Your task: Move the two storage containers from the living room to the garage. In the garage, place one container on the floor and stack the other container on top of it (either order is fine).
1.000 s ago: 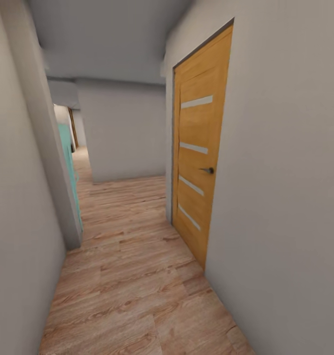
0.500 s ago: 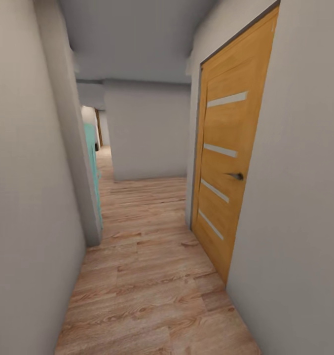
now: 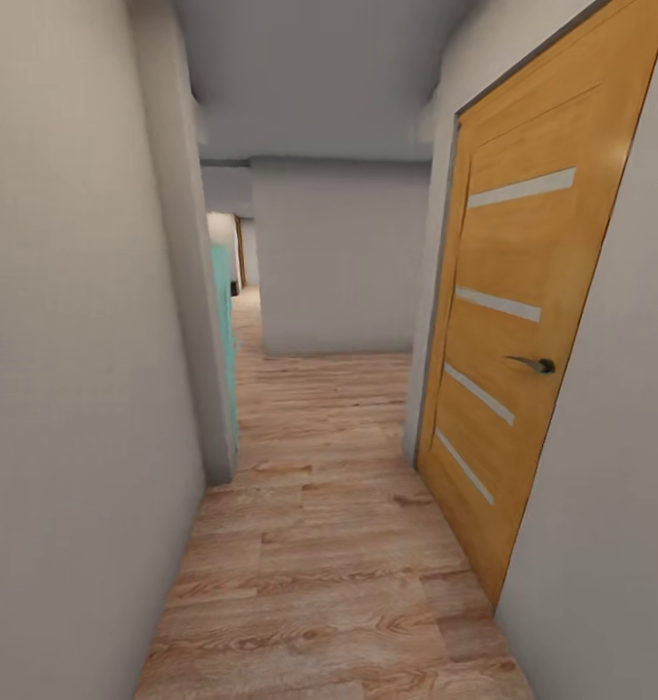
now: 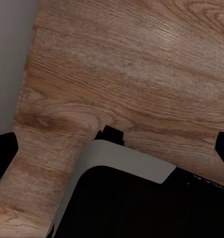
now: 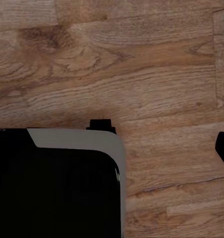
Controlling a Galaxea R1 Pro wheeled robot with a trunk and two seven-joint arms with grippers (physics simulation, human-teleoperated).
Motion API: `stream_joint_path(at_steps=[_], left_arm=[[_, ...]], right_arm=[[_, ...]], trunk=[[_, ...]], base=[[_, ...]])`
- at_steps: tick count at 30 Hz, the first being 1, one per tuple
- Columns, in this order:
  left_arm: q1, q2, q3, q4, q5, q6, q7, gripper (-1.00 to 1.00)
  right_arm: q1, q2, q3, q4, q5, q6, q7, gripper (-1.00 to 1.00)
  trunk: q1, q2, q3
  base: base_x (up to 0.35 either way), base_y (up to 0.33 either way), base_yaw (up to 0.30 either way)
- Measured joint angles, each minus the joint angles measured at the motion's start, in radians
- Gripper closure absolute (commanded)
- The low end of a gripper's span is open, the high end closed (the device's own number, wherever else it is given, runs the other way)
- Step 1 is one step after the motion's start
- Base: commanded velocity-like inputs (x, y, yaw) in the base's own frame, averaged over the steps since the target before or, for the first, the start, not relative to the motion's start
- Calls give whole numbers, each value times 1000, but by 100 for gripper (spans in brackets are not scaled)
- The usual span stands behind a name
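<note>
STEP: you're in transit along a hallway, wood-plank floor (image 3: 319, 544), orange door (image 3: 523, 360) at right | CONTAINERS: none in sight | FINGERS: left fingertips (image 4: 3, 148) look spread, empty; right unclear | NEXT: drive on to the corner ahead.

I face a narrow corridor with pale grey walls (image 3: 76, 389) and wood-plank floor (image 3: 329, 544). On my right, 1 closed orange wooden door (image 3: 523, 340) carries 4 pale slats and a dark lever handle (image 3: 535, 365). A turquoise panel (image 3: 224, 331) shows at left.
</note>
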Motion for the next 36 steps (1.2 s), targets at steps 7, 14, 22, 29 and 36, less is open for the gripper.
stream_joint_path(at_steps=[7,14,22,29,36], left_arm=[[0,-3,0,0,0,0,0,-100],[0,-4,0,0,-1,2,0,-100],[0,-3,0,0,0,8,0,-100],[0,-2,0,0,0,9,0,-100],[0,-3,0,0,0,9,-1,-100]], right_arm=[[0,0,-1,0,-2,2,0,-100],[0,-2,0,0,0,4,0,-100],[0,-2,0,0,0,4,0,-100],[0,-3,0,0,0,10,0,-100],[0,-3,0,0,0,11,0,-100]], trunk=[[0,0,0],[0,0,0],[0,0,0],[0,0,0],[0,0,0]], base=[[318,0,58],[321,0,1],[322,0,0],[322,0,0],[322,0,0]])
